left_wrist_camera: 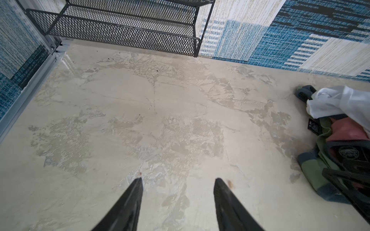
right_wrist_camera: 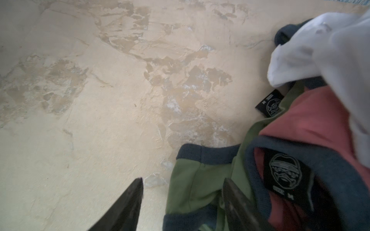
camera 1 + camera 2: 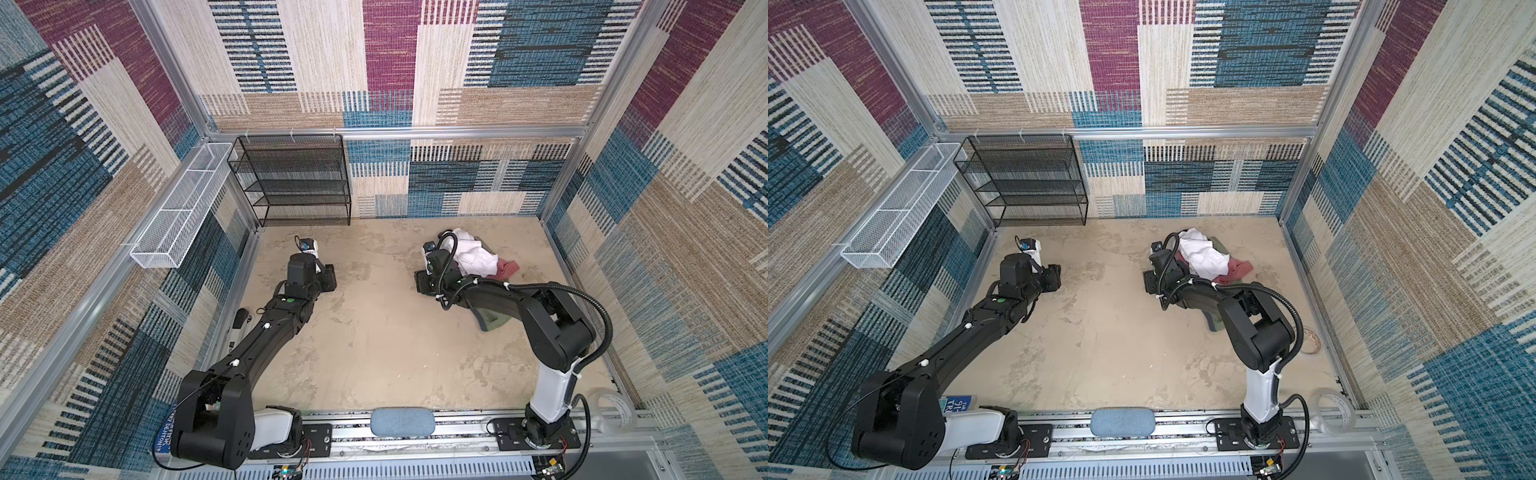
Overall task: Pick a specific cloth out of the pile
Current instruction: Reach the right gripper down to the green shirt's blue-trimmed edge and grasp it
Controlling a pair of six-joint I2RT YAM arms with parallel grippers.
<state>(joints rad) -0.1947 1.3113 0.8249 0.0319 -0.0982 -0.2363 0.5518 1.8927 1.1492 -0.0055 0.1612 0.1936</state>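
The cloth (image 2: pixel 192 180) is olive-green with dark blue trim bands and a black label (image 2: pixel 270 104). It lies under the pile and reaches out toward the front, partly hidden by my right arm in both top views (image 3: pixel 494 322) (image 3: pixel 1214 320). The pile has a white garment (image 3: pixel 473 255) on top and a rust-red garment (image 3: pixel 509 268) beside it. My right gripper (image 2: pixel 183 180) is open at the pile's left edge (image 3: pixel 422 284). One finger rests over the green cloth, the other over bare table. My left gripper (image 1: pixel 178 180) is open over bare table (image 3: pixel 328 278), far left of the pile.
A black mesh shelf (image 3: pixel 295 178) stands at the back left wall. A white wire basket (image 3: pixel 178 208) hangs on the left wall. A blue-grey pad (image 3: pixel 402 422) sits on the front rail and a tape roll (image 3: pixel 1335 409) at the front right corner.
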